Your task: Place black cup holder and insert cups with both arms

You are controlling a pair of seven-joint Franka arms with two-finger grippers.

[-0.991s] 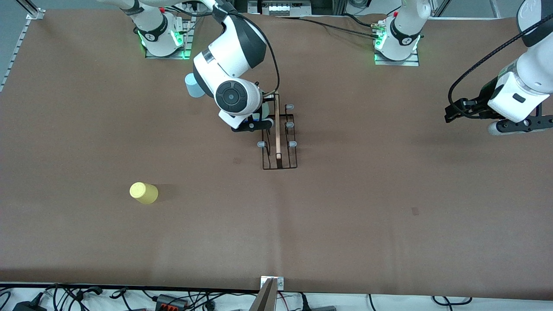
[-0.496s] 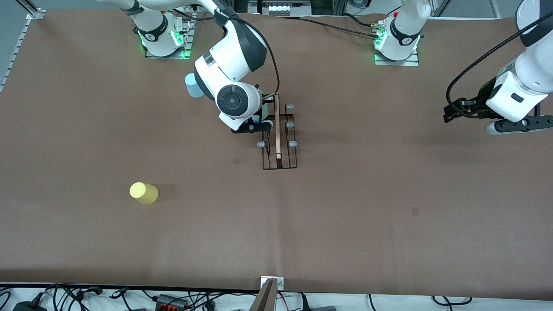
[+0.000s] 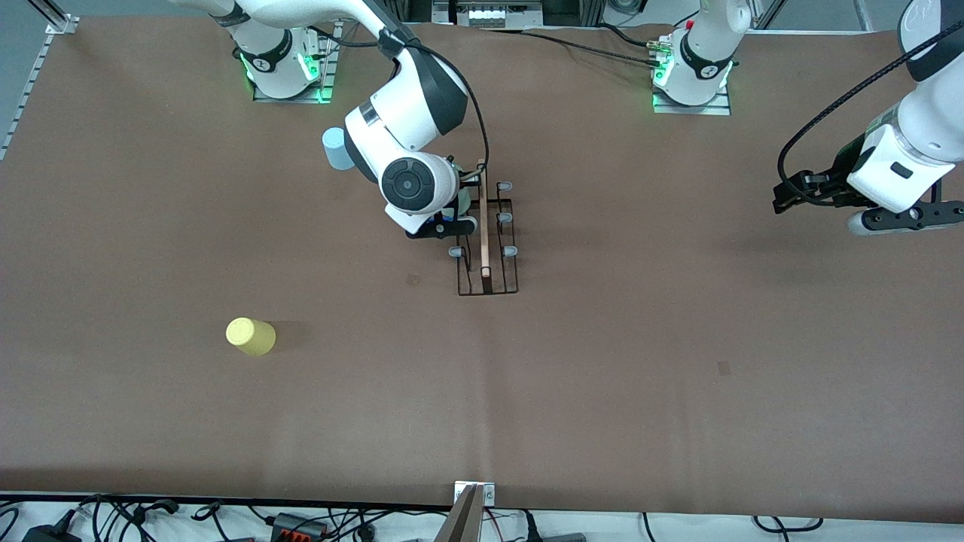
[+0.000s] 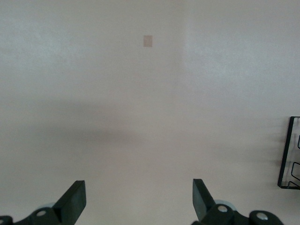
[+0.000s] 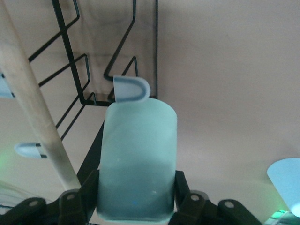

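1. table: brown surface, both arm bases along one edge.
2. rack: black wire frame with a light wooden rod along its top and grey-blue tipped pegs; stood near the middle of the table, closer to the arm bases than to the front camera. its corner also showed at the edge of the left wrist view.
3. right gripper: was clamped on the green cup, over the side of the rack that faces the right arm's end of the table.
4. green cup: pale green tumbler, held between the right gripper's fingers, its rim just at a grey-blue peg tip; whether rim and peg touched could not be told. mostly hidden under the wrist in the front view.
5. blue cup: light blue, stood on the table beside the right arm, farther from the front camera than the rack.
6. yellow cup: stood alone, toward the right arm's end of the table, nearer the front camera than the rack.
7. left gripper: fingers spread wide, nothing between them; waited over bare table toward the left arm's end, well apart from the rack.
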